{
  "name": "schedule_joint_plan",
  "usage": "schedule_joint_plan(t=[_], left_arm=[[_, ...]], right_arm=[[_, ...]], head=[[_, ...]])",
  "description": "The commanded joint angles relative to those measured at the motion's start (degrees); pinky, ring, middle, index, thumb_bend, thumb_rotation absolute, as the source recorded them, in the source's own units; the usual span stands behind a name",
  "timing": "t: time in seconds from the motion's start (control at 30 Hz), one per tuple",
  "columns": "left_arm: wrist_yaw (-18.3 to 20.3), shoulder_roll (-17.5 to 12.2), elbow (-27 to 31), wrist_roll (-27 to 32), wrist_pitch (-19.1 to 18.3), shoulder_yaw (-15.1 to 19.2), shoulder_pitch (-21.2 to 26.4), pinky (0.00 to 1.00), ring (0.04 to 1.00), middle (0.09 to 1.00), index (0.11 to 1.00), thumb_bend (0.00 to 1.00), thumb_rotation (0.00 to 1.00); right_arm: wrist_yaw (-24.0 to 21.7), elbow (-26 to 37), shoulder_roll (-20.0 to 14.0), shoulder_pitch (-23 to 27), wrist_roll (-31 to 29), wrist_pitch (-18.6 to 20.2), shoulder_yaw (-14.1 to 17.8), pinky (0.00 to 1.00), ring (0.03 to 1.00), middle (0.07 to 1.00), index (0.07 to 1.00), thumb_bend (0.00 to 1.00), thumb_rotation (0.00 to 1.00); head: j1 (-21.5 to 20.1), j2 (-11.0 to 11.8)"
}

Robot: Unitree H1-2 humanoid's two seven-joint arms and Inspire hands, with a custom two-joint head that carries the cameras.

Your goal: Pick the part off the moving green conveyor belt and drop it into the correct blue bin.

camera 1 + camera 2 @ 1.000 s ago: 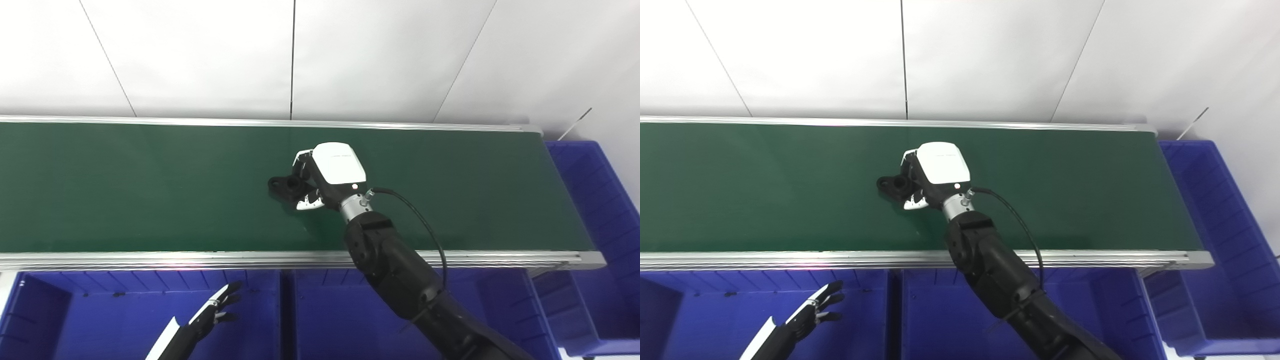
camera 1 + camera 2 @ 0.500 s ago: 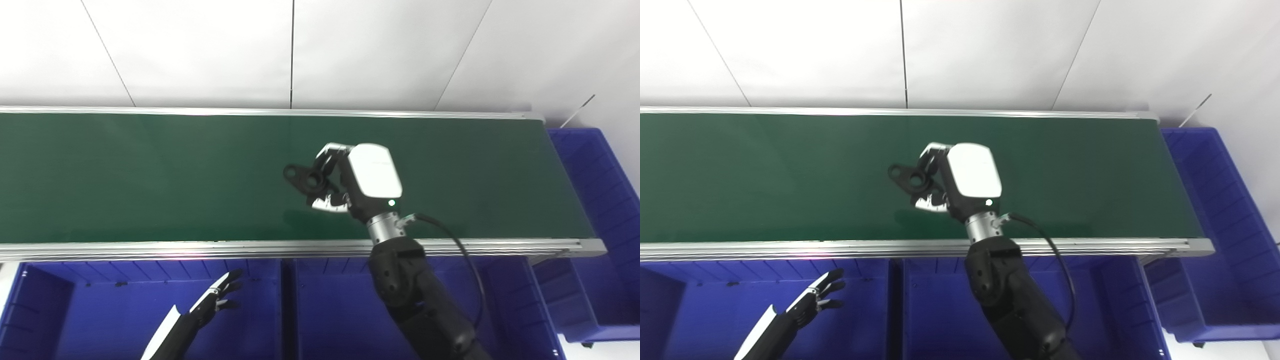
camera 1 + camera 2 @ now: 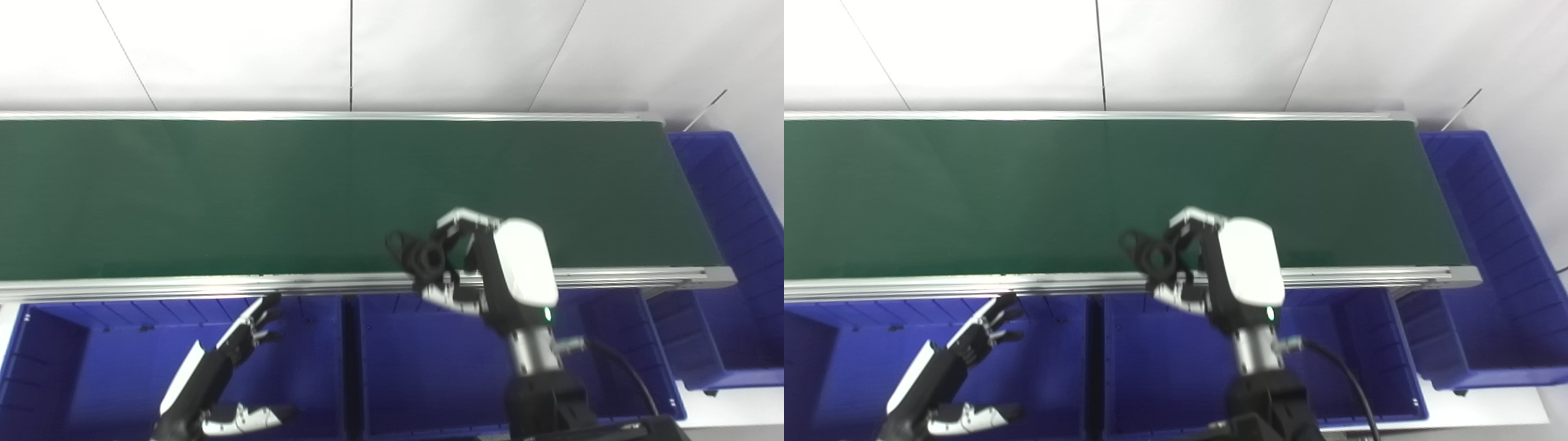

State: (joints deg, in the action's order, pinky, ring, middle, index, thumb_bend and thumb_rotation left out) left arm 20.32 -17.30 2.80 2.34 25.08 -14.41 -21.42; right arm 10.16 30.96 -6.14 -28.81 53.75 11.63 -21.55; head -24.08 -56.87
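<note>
My left robot hand (image 3: 226,361) waits at seven o'clock, fingers spread, holding nothing. My right robot hand (image 3: 484,269) pinches the black part (image 3: 419,257) over the conveyor belt's (image 3: 245,196) near rail. It looks rigid and light; gripping its ringed body seems safest.

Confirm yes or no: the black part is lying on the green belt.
No, the right robot hand holds the black part in its fingers, lifted at the belt's near edge.
</note>
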Motion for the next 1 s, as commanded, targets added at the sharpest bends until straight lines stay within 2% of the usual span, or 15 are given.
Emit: schedule_joint_plan(t=[0.0,0.1,0.2,0.27,0.47,0.57,0.63,0.67,0.7,0.73,0.8,0.87,0.9,0.97], left_arm=[[1.9,0.5,0.2,1.4,1.8,1.1,0.8,0.83,0.876,0.911,0.925,0.88,0.62],[3.7,1.6,-0.7,1.7,1.8,2.4,1.8,0.83,0.876,0.909,0.926,0.89,0.61],[5.4,2.5,-1.5,2.0,1.8,3.5,2.5,0.84,0.878,0.911,0.927,0.90,0.60],[6.1,2.8,-1.9,1.9,1.8,4.0,2.9,0.85,0.883,0.913,0.924,0.90,0.60],[6.6,3.4,-3.1,1.0,1.8,4.9,3.6,0.84,0.879,0.913,0.920,0.89,0.61],[7.2,3.8,-3.5,1.4,1.8,5.3,3.7,0.83,0.873,0.905,0.914,0.90,0.60],[7.2,3.9,-3.5,0.9,1.8,5.4,3.7,0.83,0.874,0.906,0.915,0.90,0.61],[7.1,3.8,-3.5,0.6,1.8,5.4,3.7,0.83,0.875,0.907,0.916,0.90,0.61],[7.0,3.8,-3.5,0.4,1.8,5.5,3.7,0.82,0.872,0.908,0.918,0.89,0.61],[7.0,3.9,-3.6,0.3,1.8,5.5,3.7,0.82,0.871,0.908,0.918,0.89,0.62],[7.3,4.2,-3.9,0.7,1.8,5.8,3.6,0.82,0.868,0.903,0.915,0.89,0.61],[7.3,4.4,-4.1,0.6,1.8,6.0,3.5,0.83,0.866,0.899,0.914,0.89,0.61],[7.4,4.4,-4.1,0.5,1.8,6.0,3.4,0.83,0.866,0.899,0.914,0.89,0.61],[7.8,4.4,-4.0,0.7,1.8,6.1,3.3,0.83,0.869,0.902,0.916,0.88,0.60]], right_arm=[[2.1,1.0,-0.7,-2.1,-1.1,-4.3,0.4,0.18,0.253,0.472,0.485,0.53,0.00],[1.5,-1.2,-1.7,-5.2,-1.9,-4.9,1.1,0.15,0.217,0.470,0.485,0.53,0.00],[-0.2,-2.9,-2.3,-6.6,-4.0,-4.4,2.0,0.19,0.267,0.472,0.486,0.53,0.00],[-0.9,-4.3,-2.4,-6.7,-4.3,-3.9,2.5,0.19,0.262,0.471,0.486,0.53,0.00],[-4.5,-9.8,-2.0,-4.9,-3.9,-1.5,3.1,0.19,0.263,0.472,0.487,0.53,0.00],[-6.3,-12.4,-1.8,-2.8,-3.3,-0.4,3.2,0.22,0.289,0.474,0.489,0.53,0.00],[-9.7,-13.4,-1.7,-1.3,-1.3,2.5,2.9,0.28,0.362,0.481,0.491,0.52,0.00],[-13.1,-13.2,-1.7,-0.6,-0.2,5.0,2.5,0.31,0.397,0.484,0.492,0.52,0.00],[-15.6,-13.0,-1.8,-0.2,0.6,6.7,2.3,0.42,0.537,0.619,0.659,0.56,0.15],[-17.8,-13.0,-2.1,0.2,0.9,7.8,1.9,0.46,0.585,0.665,0.716,0.57,0.20],[-20.0,-12.7,-2.5,0.3,0.6,8.8,1.6,0.68,0.789,0.831,0.839,0.65,0.35],[-18.3,-12.5,-2.4,-0.3,-0.2,7.5,1.9,0.83,0.892,0.907,0.896,0.72,0.45],[-16.5,-12.3,-2.3,-0.8,-0.7,6.1,2.1,0.84,0.896,0.910,0.898,0.72,0.45],[-12.9,-11.3,-2.0,-2.3,-2.2,3.5,2.3,0.88,0.927,0.938,0.919,0.75,0.54]], head=[[0.0,-0.1],[0.4,0.0],[0.3,-0.1],[0.4,0.0],[1.0,0.1],[0.6,0.1],[0.4,0.0],[0.4,0.0],[0.4,0.0],[0.4,0.4],[0.4,0.6],[0.6,0.9],[0.9,1.1],[0.9,1.1]])
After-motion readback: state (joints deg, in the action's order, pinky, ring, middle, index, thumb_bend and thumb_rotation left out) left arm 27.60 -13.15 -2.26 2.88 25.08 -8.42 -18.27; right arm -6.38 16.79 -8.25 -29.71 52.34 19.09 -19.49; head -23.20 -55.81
